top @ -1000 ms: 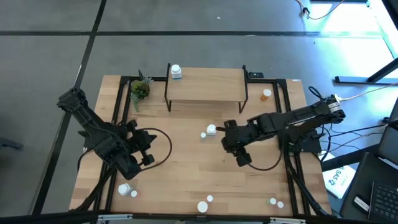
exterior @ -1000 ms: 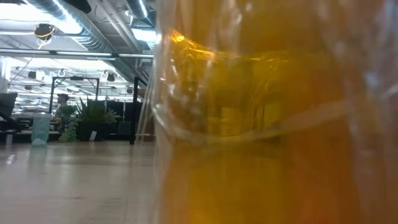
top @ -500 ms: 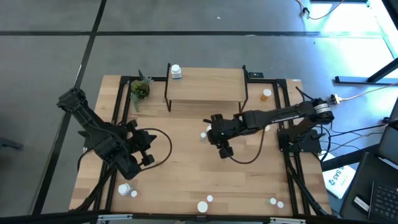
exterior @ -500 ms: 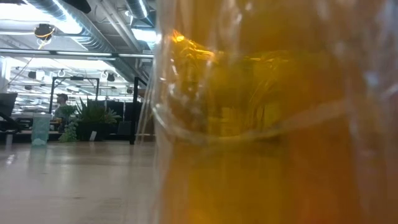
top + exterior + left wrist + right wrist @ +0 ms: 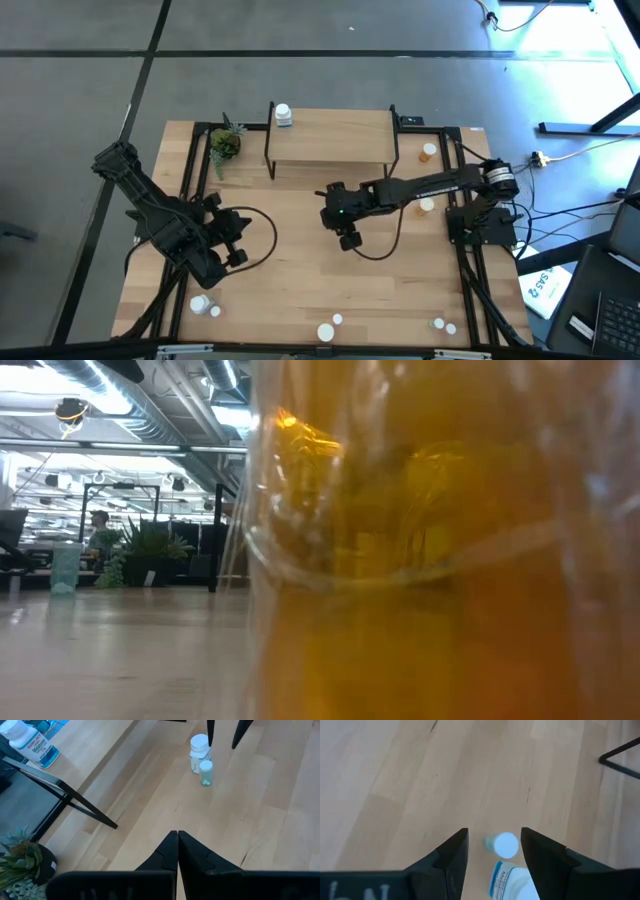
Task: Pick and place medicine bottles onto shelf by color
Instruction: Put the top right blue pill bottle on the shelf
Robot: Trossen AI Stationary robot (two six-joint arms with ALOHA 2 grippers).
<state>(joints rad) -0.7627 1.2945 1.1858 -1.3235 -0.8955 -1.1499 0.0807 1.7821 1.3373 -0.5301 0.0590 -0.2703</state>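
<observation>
- Two bottles stand touching mid-counter, in front of the shelf (image 5: pixel 331 137): a white bottle (image 5: pixel 199 751) and a smaller green bottle (image 5: pixel 205 772).
- Right gripper (image 5: pixel 492 846) sits directly over this pair, fingers (image 5: pixel 454 854) open with a gap; the green bottle's cap shows between them and the white bottle lies just beneath. Nothing gripped.
- Change: a second ago the right gripper was over the counter's right half, clear of the pair; the right arm has since stretched leftward and now covers both bottles in the high view.
- One white bottle with a blue label (image 5: pixel 283 115) stands on the shelf's left end, unchanged.
- An orange bottle (image 5: pixel 428 152) lies right of the shelf; other bottles (image 5: pixel 201 304) rest along the near edge of the counter (image 5: pixel 290 280), unmoved.
- Left gripper (image 5: pixel 178 838) waits over the counter's left side, fingers closed, empty, position unchanged.
- Potted plant (image 5: pixel 224 143) stands left of the shelf.
- Low view is blocked by an orange translucent object (image 5: pixel 440 560) against the lens.
</observation>
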